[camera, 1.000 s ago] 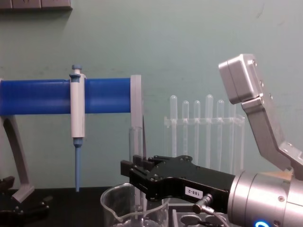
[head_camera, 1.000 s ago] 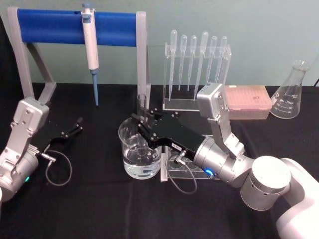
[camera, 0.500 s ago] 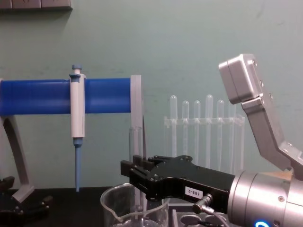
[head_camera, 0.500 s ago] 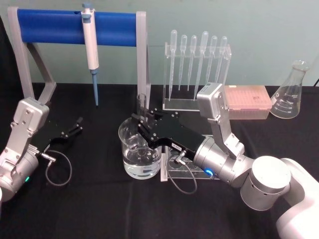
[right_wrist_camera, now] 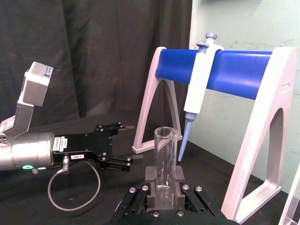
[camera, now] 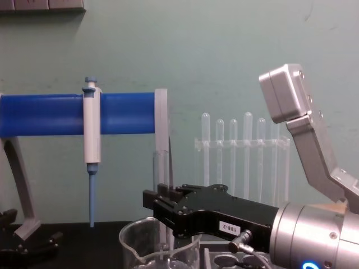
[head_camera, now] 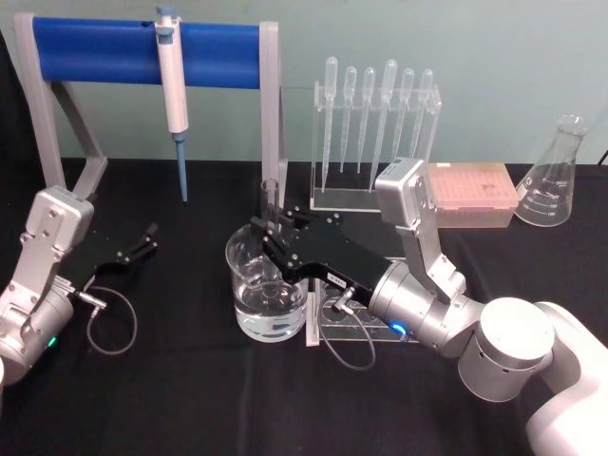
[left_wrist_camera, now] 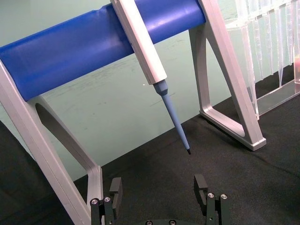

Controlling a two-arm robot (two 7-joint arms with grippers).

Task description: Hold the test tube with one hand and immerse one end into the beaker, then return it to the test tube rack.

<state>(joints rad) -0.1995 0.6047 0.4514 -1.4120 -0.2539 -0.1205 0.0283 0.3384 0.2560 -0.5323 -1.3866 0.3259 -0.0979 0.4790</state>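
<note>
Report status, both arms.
Right gripper shut on upright clear glass test tube, lower end inside wide glass beaker. Left gripper open, idle above table. Path clear.

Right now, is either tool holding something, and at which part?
The right tool holds the clear glass test tube upright at mid-length; the left tool holds nothing.

One test tube (head_camera: 270,204). One beaker (head_camera: 266,285). One pipettor (head_camera: 173,90) on one blue-barred stand (head_camera: 142,49). Six pipettes (head_camera: 377,104) in one clear rack (head_camera: 323,195). One conical flask (head_camera: 553,176). One pink tip box (head_camera: 470,194). One flat clear rack (head_camera: 356,323) beside the beaker. Two tools: left tool (head_camera: 142,242), right tool (head_camera: 269,239). One bench (head_camera: 190,399).
</note>
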